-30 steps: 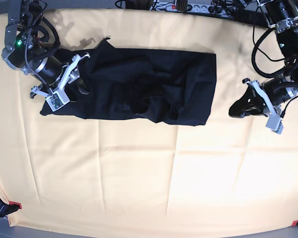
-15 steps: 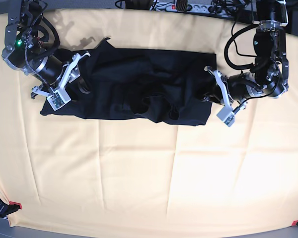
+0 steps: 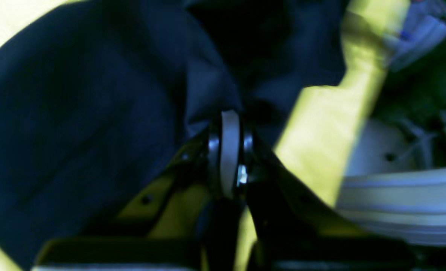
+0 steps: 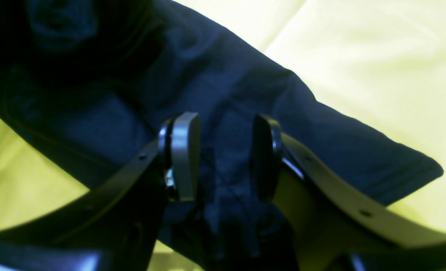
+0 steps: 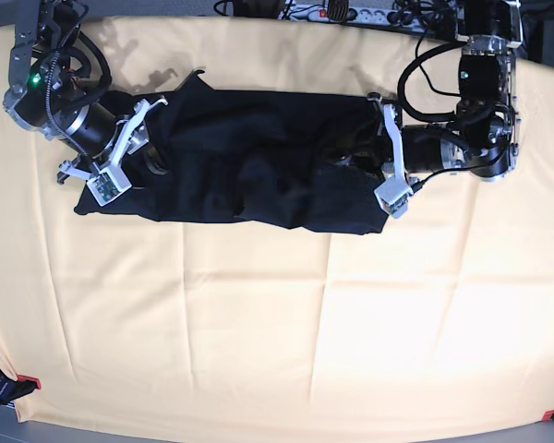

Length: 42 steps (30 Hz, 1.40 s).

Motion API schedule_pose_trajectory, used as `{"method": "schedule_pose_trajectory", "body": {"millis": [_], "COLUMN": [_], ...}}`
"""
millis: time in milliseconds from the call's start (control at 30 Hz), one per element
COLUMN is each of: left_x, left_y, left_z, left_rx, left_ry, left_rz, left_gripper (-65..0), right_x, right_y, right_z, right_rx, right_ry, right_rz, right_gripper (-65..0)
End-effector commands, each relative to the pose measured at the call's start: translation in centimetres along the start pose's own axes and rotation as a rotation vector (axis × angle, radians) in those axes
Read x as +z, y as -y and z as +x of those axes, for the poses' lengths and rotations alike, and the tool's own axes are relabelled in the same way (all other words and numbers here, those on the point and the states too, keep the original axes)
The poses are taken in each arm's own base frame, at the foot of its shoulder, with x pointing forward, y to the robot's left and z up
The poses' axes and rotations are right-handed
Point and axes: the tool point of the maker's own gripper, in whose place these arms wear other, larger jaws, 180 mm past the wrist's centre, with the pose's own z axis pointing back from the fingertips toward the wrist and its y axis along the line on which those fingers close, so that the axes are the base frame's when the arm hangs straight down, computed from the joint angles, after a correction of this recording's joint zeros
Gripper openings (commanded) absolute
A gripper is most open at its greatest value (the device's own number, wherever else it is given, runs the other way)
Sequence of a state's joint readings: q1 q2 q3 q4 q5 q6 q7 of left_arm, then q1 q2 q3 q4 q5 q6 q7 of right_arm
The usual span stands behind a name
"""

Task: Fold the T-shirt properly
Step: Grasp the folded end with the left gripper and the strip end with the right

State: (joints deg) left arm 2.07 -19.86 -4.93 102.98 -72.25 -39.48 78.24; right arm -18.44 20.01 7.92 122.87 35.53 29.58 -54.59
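The black T-shirt (image 5: 258, 157) lies as a long crumpled band across the far half of the yellow-cream cloth (image 5: 277, 323). My left gripper (image 5: 358, 162) is at the shirt's right end. In the left wrist view it (image 3: 226, 124) is shut, with nothing pinched at its tips. My right gripper (image 5: 153, 159) hovers over the shirt's left end. In the right wrist view it (image 4: 224, 158) is open, its fingers (image 4: 185, 158) standing either side of a ridge of the shirt (image 4: 245, 86).
A power strip and cables (image 5: 342, 11) lie along the back edge. Red clamps (image 5: 28, 381) hold the cloth at the front corners. The cloth's front half holds only shallow creases.
My left arm moved left from beside the shirt onto its right end, already shut, and the fabric's raised folds are now flattened. My right arm has not moved.
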Motion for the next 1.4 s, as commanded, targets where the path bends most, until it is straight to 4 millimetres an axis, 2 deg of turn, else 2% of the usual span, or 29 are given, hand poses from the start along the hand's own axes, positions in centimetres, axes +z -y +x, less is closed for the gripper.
{"method": "schedule_pose_trajectory", "body": {"millis": [0,100,400,467,567,667,733,800,867,967,1067,1200,1267,1367], "left_x": [0.4,0.7,1.2,1.2,0.6,-0.2,-0.8,-1.0,-0.8,-0.5,-0.6,-0.7,-0.7,-0.8], "left_y": [0.8,2.5,2.1,0.6,-1.9,-2.9,-3.6,-4.5,-5.4,-6.3,-6.3,-6.1,-6.0,-5.9], "left_z": [1.2,3.0,3.3,3.1,1.4,0.1,-0.9,-1.9,-2.6,-2.5,-2.3,-2.2,-2.1,-2.0], "left_rx": [-0.026,-0.01,-0.014,-0.024,-0.052,-0.087,-0.095,-0.093,-0.08,-0.065,-0.063,-0.058,-0.054,-0.052], "left_ry": [0.035,0.132,0.146,0.135,0.052,-0.008,-0.066,-0.125,-0.161,-0.149,-0.139,-0.128,-0.119,-0.116], "left_rz": [-0.044,-0.14,-0.119,-0.035,0.11,0.18,0.226,0.281,0.342,0.398,0.397,0.386,0.377,0.373], "left_gripper": [-65.0,-65.0,-65.0,-65.0,-65.0,-65.0,-65.0,-65.0,-65.0,-65.0,-65.0,-65.0,-65.0,-65.0], "right_x": [0.3,0.3,0.3,0.3,0.4,0.5,0.7,1.1,2.1,4.4,6.3,6.9,6.6,5.8], "right_y": [0.2,0.2,0.2,0.2,-0.1,0.6,1.8,4.2,7.1,11.1,13.3,13.8,13.6,12.5], "right_z": [1.0,1.0,1.0,1.1,1.7,2.9,3.8,3.8,3.1,1.3,-1.5,-5.6,-6.9,-7.7], "right_rx": [0.013,0.013,0.01,0.009,0.003,0.028,0.032,0.015,-0.015,-0.107,-0.225,-0.403,-0.461,-0.54], "right_ry": [0.04,0.04,0.04,0.042,0.066,0.095,0.11,0.096,0.067,0.028,-0.017,-0.047,-0.048,-0.018], "right_rz": [-0.004,-0.004,-0.006,-0.003,0.012,-0.011,-0.061,-0.167,-0.305,-0.496,-0.59,-0.545,-0.491,-0.384], "right_gripper": [-39.5,-39.5,-39.5,-39.5,-39.5,-39.5,-39.5,-38.9,-37.2,-36.4,-36.4,-36.2,-36.2,-36.2]}}
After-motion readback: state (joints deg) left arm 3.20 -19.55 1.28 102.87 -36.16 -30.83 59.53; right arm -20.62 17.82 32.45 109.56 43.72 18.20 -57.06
